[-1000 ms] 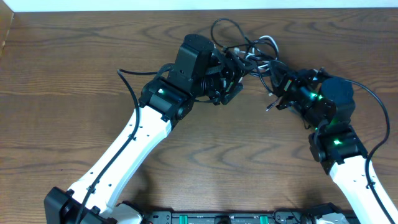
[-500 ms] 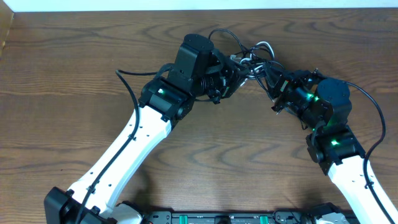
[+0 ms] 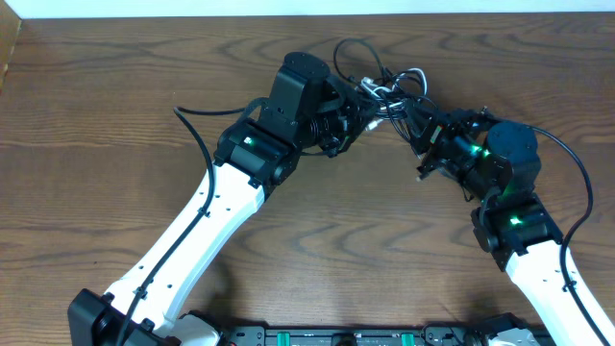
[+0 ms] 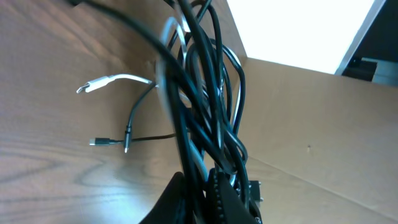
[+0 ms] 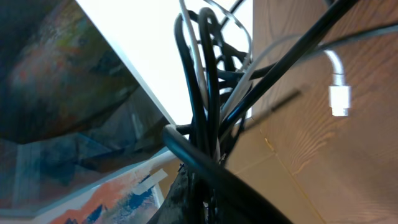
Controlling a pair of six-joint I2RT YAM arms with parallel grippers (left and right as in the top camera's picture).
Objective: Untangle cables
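A tangle of black and white cables hangs between my two grippers near the table's far edge. My left gripper is shut on the tangle's left side. In the left wrist view the black and white strands rise straight out of the shut left gripper. A white plug end and a black plug end hang loose above the wood. My right gripper is shut on the tangle's right side. Its wrist view shows the bundle running up from the right gripper, with a white plug dangling.
The thick black arm wire loops beside the left arm. The table's far edge lies just behind the tangle, and a white surface stands beyond it. Bare wood lies between the two arms.
The left gripper went from open to shut on the cables. The tangle has drawn tighter between the grippers, and the right gripper has edged slightly left.
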